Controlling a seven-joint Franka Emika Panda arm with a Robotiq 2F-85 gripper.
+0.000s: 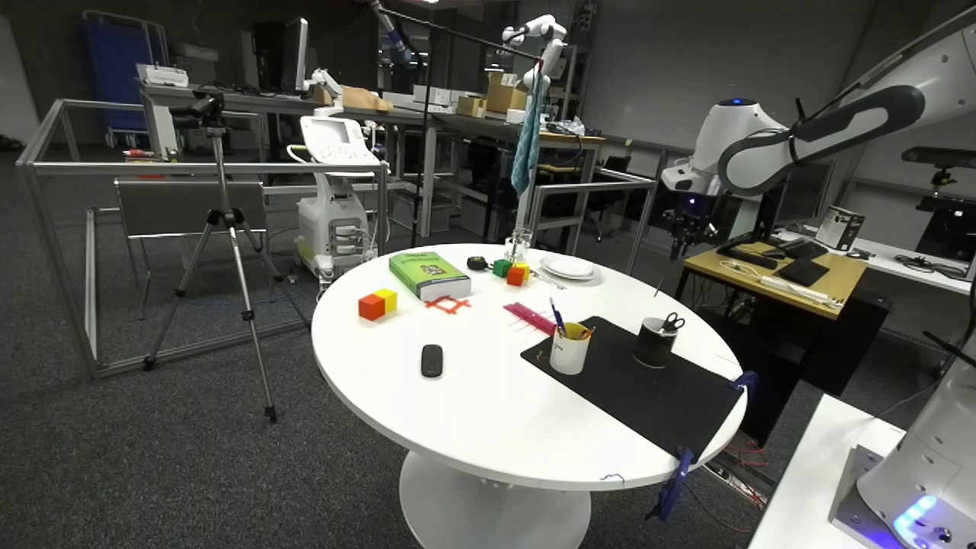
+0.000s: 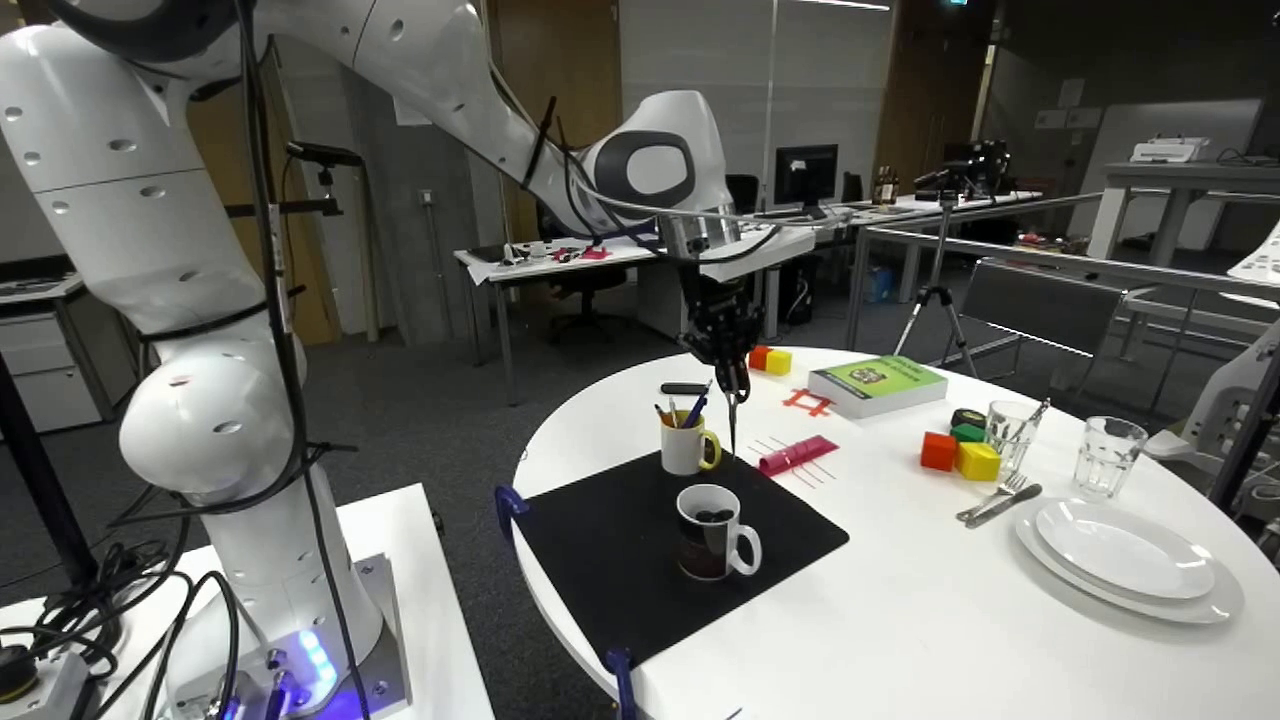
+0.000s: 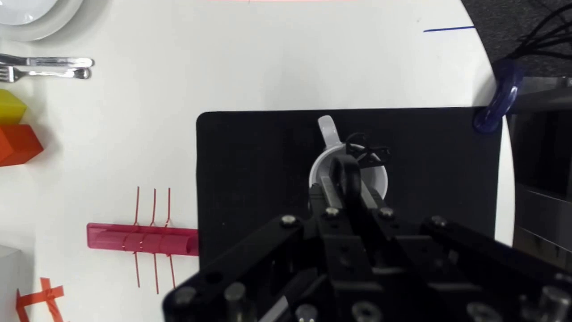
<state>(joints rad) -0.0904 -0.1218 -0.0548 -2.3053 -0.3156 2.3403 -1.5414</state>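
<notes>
Wrist view, closest item: the gripper (image 3: 349,192), its fingers drawn almost fully together, pinching a slim black-handled tool (image 3: 351,174) at its loop; from where I stand, scissors seem likely, though the type is not certain. Principal relation: the tool lies between the fingers and extends below them, long axis close to upright, its thin metal tip (image 2: 732,425) pointing down in an exterior view. Below the fingertips, overlapped by the loop in the wrist view, stands the dark mug (image 3: 377,178), upright, white inside, with black scissors (image 3: 367,152) resting in it, handles uppermost. Both exterior views show a gap between tip and rim; no contact observed. The mug bears on a black mat (image 3: 250,179); apart from it, on the same mat, a yellow-handled mug (image 2: 683,450) holds pens (image 2: 695,411). Next outward, a magenta tube (image 3: 143,238) with thin red strips (image 3: 156,273) lies on the white table (image 2: 870,620), just at the mat's edge. Farther off: a green book (image 2: 877,385) and stacked white plates (image 2: 1125,550).
</notes>
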